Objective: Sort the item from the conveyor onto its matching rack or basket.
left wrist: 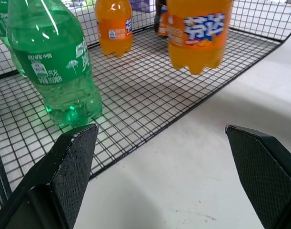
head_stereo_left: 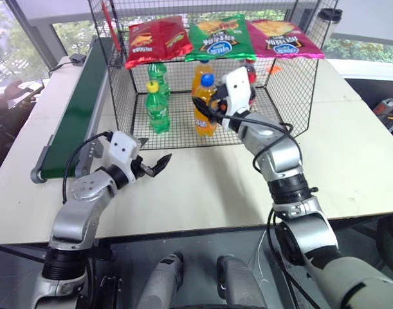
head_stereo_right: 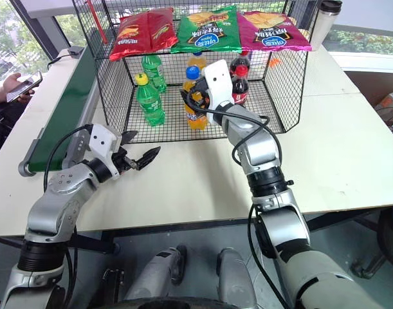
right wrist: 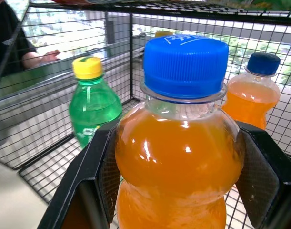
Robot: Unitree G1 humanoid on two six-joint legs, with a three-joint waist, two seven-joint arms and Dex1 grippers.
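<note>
right wrist view: right gripper [right wrist: 176,181] clamped on orange soda bottle [right wrist: 176,157], upright, frame centre, above cage [head_stereo_left: 183,119] floor; left gripper [head_stereo_left: 154,164] open, idle.

My right tool [right wrist: 176,200] has black, finely textured pads around an orange soda bottle [right wrist: 176,157] with a bright blue cap; its label is blue and orange with white lettering. My left tool [left wrist: 169,176] is black too, with the same dimpled pads. The cage [head_stereo_left: 283,96] is black wire in a square grid. Inside it stand green bottles [head_stereo_left: 157,106] with yellow caps and another orange bottle [right wrist: 255,95], blue-capped. On the cage top lie snack bags: red [head_stereo_left: 157,38], green [head_stereo_left: 219,35] and magenta [head_stereo_left: 283,35]. The table [head_stereo_left: 350,148] is cream. At nine o'clock runs a dark green conveyor [head_stereo_left: 74,112] in a grey frame.
</note>
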